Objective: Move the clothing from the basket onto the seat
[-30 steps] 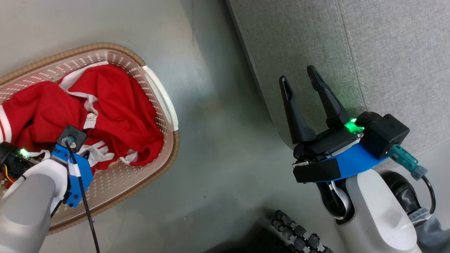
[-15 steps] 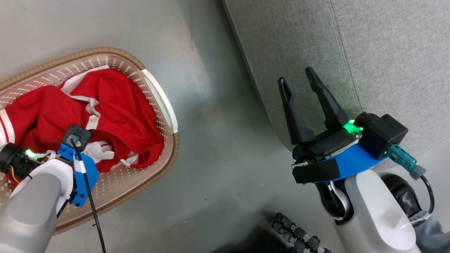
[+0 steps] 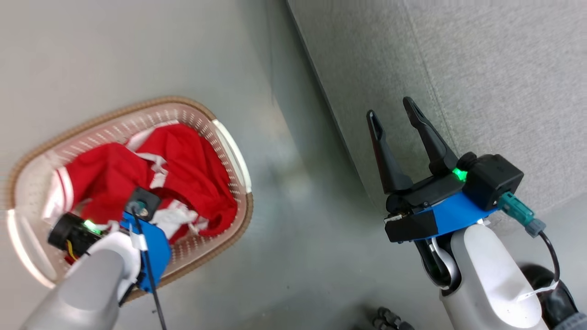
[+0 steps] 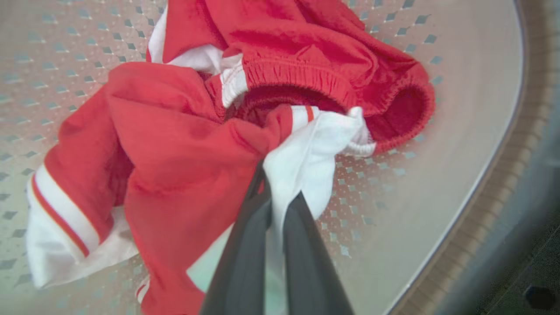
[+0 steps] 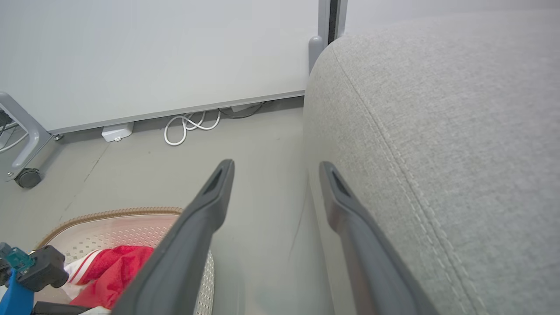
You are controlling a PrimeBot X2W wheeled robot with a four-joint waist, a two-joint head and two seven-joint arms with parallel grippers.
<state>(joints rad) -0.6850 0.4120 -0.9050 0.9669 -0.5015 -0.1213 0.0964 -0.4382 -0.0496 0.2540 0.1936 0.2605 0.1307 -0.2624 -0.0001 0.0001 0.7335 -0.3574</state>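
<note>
The clothing (image 3: 183,156) is a heap of red garments with white trim lying in the basket (image 3: 231,146), which stands on the floor at the left. In the left wrist view my left gripper (image 4: 273,183) is shut on a fold of the clothing (image 4: 175,131), white fabric pinched between its fingers above the basket floor (image 4: 459,109). From the head camera its fingers are hidden under the blue wrist mount (image 3: 153,247). My right gripper (image 3: 391,109) hangs open and empty beside the front edge of the grey seat (image 3: 481,68). Through its fingers, the right gripper (image 5: 275,165) looks along the seat (image 5: 437,131).
Bare grey floor (image 3: 298,206) separates the basket from the seat. A white cable (image 5: 192,124) lies along the wall, with a small white box (image 5: 116,131) beside it. A frame on a caster wheel (image 5: 28,177) stands at the left. Dark rollers of my base (image 3: 390,318) show below.
The head camera has shifted, so the basket sits lower and more to the right. My left gripper has shut on the clothing and the white fabric near it is bunched. The right gripper stays open.
</note>
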